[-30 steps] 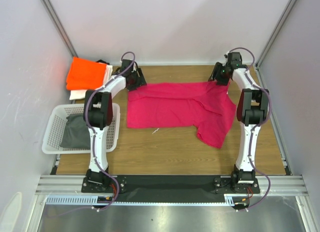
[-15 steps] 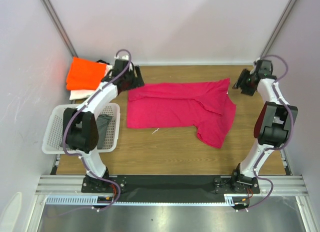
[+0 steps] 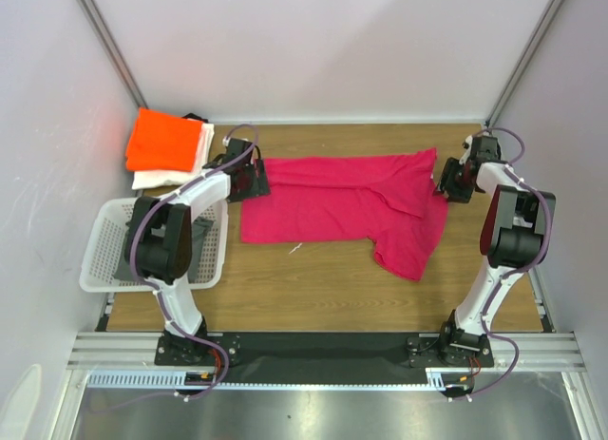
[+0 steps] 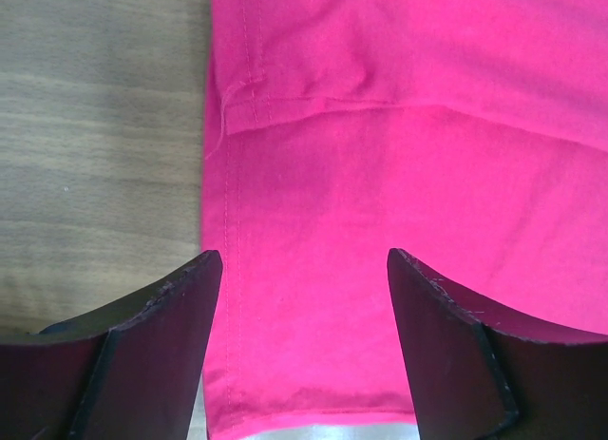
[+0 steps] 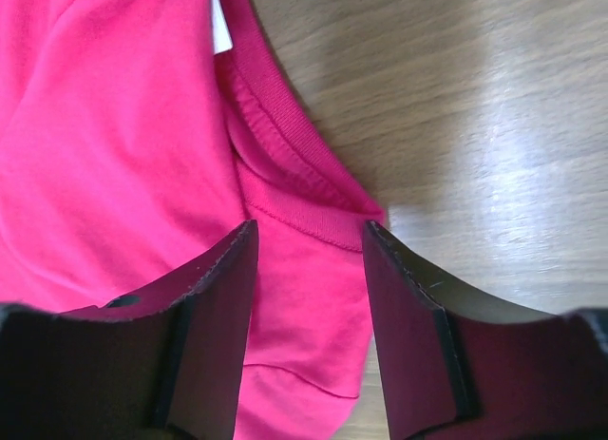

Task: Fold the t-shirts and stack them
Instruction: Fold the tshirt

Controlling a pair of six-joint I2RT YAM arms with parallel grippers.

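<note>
Left claw [image 4: 304,269] open, fingers either side of the left hem of the magenta-pink tee [image 3: 323,207], right claw [image 5: 309,236] open over its ribbed collar at the right end, tee lying across the middle of the surface [image 3: 313,288], orange tee [image 3: 166,141] folded on the white tee [image 3: 150,180] at far left

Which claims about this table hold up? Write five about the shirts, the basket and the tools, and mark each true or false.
1. The orange t-shirt lies folded on the white t-shirt. True.
2. The left tool has its jaws apart over the pink t-shirt's edge. True.
3. The pink t-shirt is stacked on the orange t-shirt. False: it lies spread on the table.
4. The basket holds a grey cloth. True.
5. The right tool hovers over the basket. False: the right tool is at the pink t-shirt's collar, jaws apart.
</note>
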